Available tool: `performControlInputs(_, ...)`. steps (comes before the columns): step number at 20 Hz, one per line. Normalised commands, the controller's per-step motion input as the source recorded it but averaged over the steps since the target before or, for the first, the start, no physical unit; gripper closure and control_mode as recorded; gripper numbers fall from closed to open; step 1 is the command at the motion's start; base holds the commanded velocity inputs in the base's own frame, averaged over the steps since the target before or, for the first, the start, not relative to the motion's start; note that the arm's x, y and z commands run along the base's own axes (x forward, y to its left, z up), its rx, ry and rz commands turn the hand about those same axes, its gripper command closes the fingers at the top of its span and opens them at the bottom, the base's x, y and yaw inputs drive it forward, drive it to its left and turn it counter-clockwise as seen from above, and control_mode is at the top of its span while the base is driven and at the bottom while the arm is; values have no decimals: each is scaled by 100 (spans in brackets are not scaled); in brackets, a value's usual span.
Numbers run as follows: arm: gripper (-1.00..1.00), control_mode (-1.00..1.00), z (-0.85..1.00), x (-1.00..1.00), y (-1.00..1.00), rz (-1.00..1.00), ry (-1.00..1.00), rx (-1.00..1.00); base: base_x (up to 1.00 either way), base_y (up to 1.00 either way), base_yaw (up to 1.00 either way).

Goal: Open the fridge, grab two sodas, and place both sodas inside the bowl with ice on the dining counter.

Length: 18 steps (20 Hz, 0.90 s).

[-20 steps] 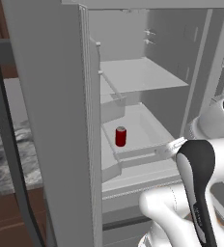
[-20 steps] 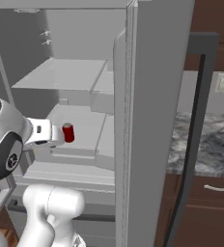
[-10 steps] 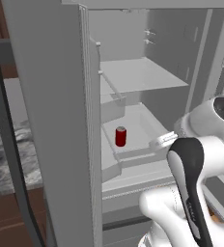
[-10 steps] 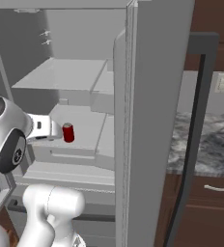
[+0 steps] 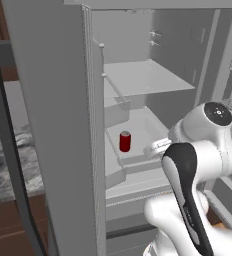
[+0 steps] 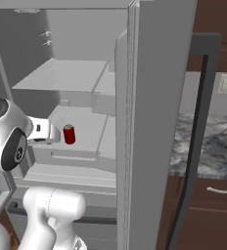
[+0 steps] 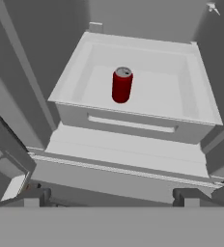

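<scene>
Fingers (image 7: pixel 110 195) spread wide, empty, short of red soda (image 7: pixel 122 85) in open fridge (image 5: pixel 63 125).

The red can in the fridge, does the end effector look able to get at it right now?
Probably yes. The fridge door stands open, the red can stands upright and alone in its white tray, and the open end effector faces it with nothing between; only the tray's front wall needs clearing.

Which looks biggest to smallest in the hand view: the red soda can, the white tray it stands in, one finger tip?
1. white tray
2. red soda can
3. finger tip, though it sits nearest the camera, so this spot is unsure.
</scene>
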Motion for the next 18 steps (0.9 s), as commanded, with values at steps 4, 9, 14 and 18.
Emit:
performControlInputs(4,-100,-100,-70,30,6,0,-13,4,0,0,0)
performControlInputs(9,-100,-100,-54,47,0,0,-5,0,0,0,0)
performControlInputs(14,-100,-100,-35,38,2,0,-5,0,0,0,0)
performControlInputs(18,-100,-100,-22,27,5,0,-9,4,0,0,0)
